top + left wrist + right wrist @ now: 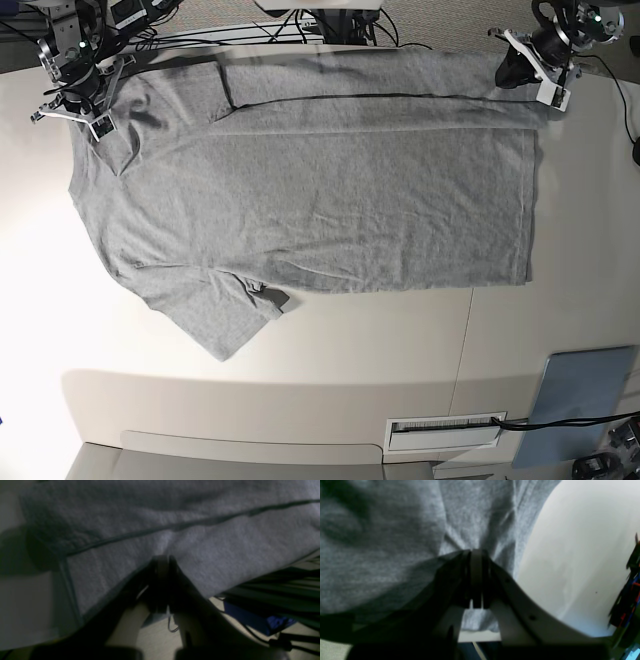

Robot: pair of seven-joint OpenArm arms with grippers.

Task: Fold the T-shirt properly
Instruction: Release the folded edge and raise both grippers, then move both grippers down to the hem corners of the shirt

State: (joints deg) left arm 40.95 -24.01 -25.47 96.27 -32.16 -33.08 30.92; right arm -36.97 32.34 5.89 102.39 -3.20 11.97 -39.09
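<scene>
The heather-grey T-shirt (320,200) lies spread on the white table (400,340), plain side up, hem to the right and one sleeve (215,310) at the front left. A band along its far edge lies doubled over, with a dark edge line (380,97). My left gripper (522,68) is at the far right corner, shut on the cloth (225,542); its closed fingertips (162,560) pinch the fabric. My right gripper (98,112) is at the far left corner, shut on the cloth (382,542), with its fingertips (476,553) closed in a fold. No lettering shows.
A grey-blue pad (582,400) lies at the front right corner. A white slotted box (445,430) sits at the front edge. Cables and equipment (300,20) crowd the far edge. A blue object (262,622) and cables lie below the table's edge.
</scene>
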